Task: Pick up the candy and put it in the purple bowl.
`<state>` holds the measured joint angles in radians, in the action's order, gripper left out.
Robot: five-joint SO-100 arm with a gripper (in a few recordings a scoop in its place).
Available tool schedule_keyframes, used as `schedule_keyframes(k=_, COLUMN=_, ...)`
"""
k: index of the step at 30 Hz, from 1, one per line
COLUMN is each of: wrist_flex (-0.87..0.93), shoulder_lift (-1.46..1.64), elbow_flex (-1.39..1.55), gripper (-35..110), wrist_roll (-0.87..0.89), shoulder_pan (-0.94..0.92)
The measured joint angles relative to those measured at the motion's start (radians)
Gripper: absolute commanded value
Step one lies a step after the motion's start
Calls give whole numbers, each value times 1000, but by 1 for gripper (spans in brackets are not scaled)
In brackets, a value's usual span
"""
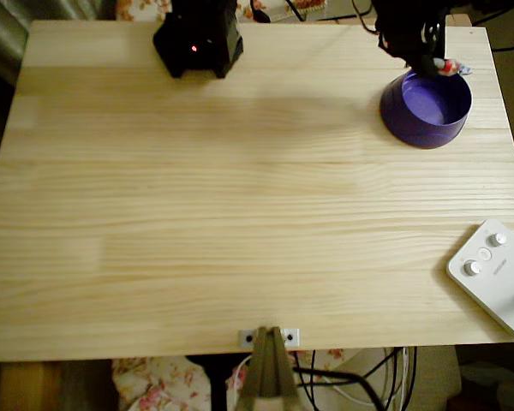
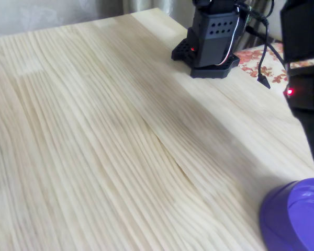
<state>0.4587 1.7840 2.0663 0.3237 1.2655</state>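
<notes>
Matt wooden table — seemingly plastic purple bowl

White knobbed device on wooden table

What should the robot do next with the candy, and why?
Probably open the gripper and let go. In the overhead view it holds the candy right over the far rim of the purple bowl, so the candy would likely drop inside. A tiny nudge toward the bowl's middle first might be safer.

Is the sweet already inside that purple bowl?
Not yet. In the overhead view the candy sits at the purple bowl's far rim, at the dark fingers; the bowl's inside looks empty.
</notes>
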Motion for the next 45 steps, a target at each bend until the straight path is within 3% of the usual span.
schedule_keyframes(k=27, wrist_flex=11, shoulder_lift=-44, elbow_flex=-83, gripper=15, wrist_roll=-8, shoulder_pan=-21)
schedule_keyframes(k=33, wrist_flex=11, shoulder_lift=-44, elbow_flex=-83, gripper=0, wrist_roll=2, shoulder_pan=-21)
schedule_keyframes(k=45, wrist_flex=9, shoulder_lift=11, elbow_flex=-20, gripper=0, wrist_roll=94, shoulder_pan=-100)
